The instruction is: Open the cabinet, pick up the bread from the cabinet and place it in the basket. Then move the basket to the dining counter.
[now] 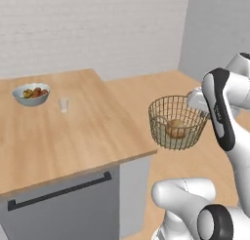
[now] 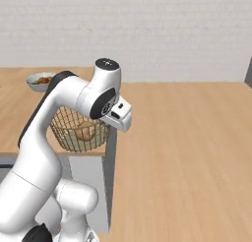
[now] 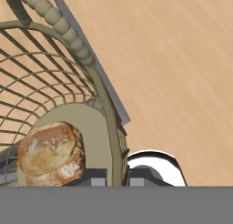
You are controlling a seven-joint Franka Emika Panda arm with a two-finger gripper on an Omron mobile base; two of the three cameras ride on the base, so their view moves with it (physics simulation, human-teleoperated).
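Note:
My gripper [image 3: 116, 180] is shut on the rim wire of the round tan wire basket [image 3: 93, 127] and holds it in the air. The tan-brown bread [image 3: 51, 154] lies on the basket's base disc. In the left base view the basket [image 1: 177, 123] with the bread [image 1: 176, 128] hangs at the right end of a wood-topped counter [image 1: 88, 136], with my gripper [image 1: 193, 102] at its right rim. The right base view has the basket [image 2: 74, 133] and bread [image 2: 86, 131] behind my arm. No sink is in view, so I cannot tell whether this is the dining counter. The cabinet is in view under the counter top.
A white fruit bowl [image 1: 31, 93] and a small glass [image 1: 63, 104] stand far back on the counter's left part. Its grey front carries a dark bar handle [image 1: 58, 191]. Open wood floor [image 2: 187, 152] lies to the right, with a white brick wall [image 1: 97, 29] behind.

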